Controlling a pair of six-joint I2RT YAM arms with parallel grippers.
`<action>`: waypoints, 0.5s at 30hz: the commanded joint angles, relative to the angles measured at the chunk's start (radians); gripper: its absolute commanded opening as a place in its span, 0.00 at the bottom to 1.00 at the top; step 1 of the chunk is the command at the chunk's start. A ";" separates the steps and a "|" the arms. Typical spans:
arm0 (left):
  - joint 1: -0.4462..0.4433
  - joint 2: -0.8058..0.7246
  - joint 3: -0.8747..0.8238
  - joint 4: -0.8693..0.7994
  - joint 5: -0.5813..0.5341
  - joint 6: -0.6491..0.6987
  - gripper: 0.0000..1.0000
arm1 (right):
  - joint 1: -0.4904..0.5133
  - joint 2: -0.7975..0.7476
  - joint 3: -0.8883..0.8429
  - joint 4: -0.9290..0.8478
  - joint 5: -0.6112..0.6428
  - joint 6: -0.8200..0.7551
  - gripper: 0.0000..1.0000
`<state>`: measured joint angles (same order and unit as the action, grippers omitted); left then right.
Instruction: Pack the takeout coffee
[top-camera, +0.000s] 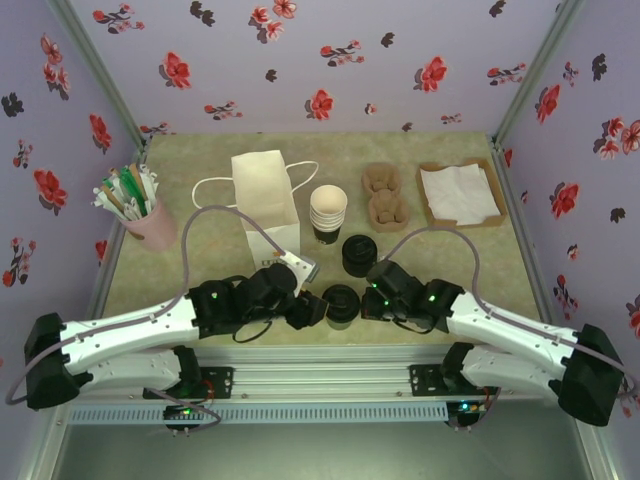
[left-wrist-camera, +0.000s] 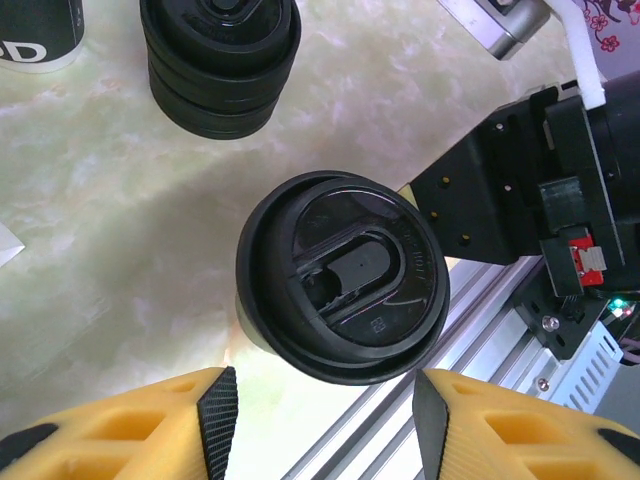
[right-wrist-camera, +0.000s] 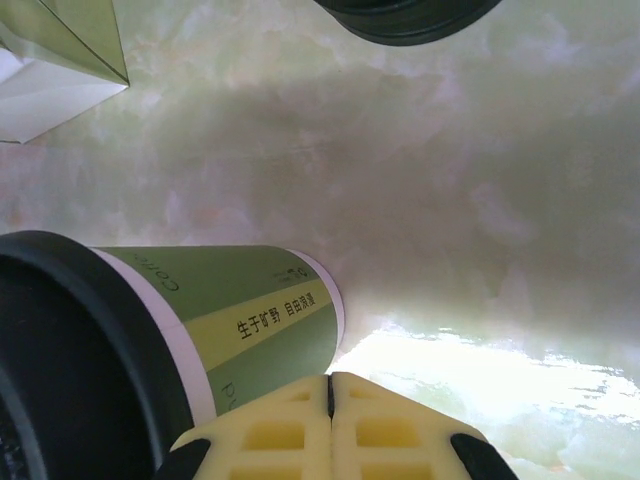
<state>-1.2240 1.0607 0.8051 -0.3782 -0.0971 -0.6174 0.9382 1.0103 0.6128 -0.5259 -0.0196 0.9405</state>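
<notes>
Both arms lie low, meeting at the takeout coffee (top-camera: 341, 303) near the front edge of the surface (top-camera: 470, 255).

The left arm (top-camera: 130, 330) and right arm (top-camera: 510, 335) stretch inward, wrists down. The left claw (left-wrist-camera: 322, 415) is roughly half open and grips nothing. The cup sits just ahead of its fingertips, clear of both pads. The right claw (right-wrist-camera: 330, 400) is pressed shut and empty, with the cup just beside it on its left; whether they touch cannot be told. The cup stands upright, long axis vertical, black lid (left-wrist-camera: 360, 270) on top. A stack of black lids (left-wrist-camera: 220, 60) sits beyond it.
</notes>
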 joint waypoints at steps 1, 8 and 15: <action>-0.006 0.008 0.013 0.017 -0.010 0.025 0.53 | -0.018 0.024 0.040 0.029 -0.026 -0.049 0.06; -0.006 0.020 0.011 0.023 -0.009 0.027 0.54 | -0.056 0.095 0.081 0.053 -0.061 -0.095 0.06; -0.006 0.037 0.008 0.034 -0.009 0.030 0.54 | -0.105 0.148 0.102 0.061 -0.087 -0.133 0.06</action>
<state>-1.2240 1.0840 0.8051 -0.3664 -0.0967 -0.6140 0.8558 1.1500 0.6868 -0.4755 -0.0872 0.8467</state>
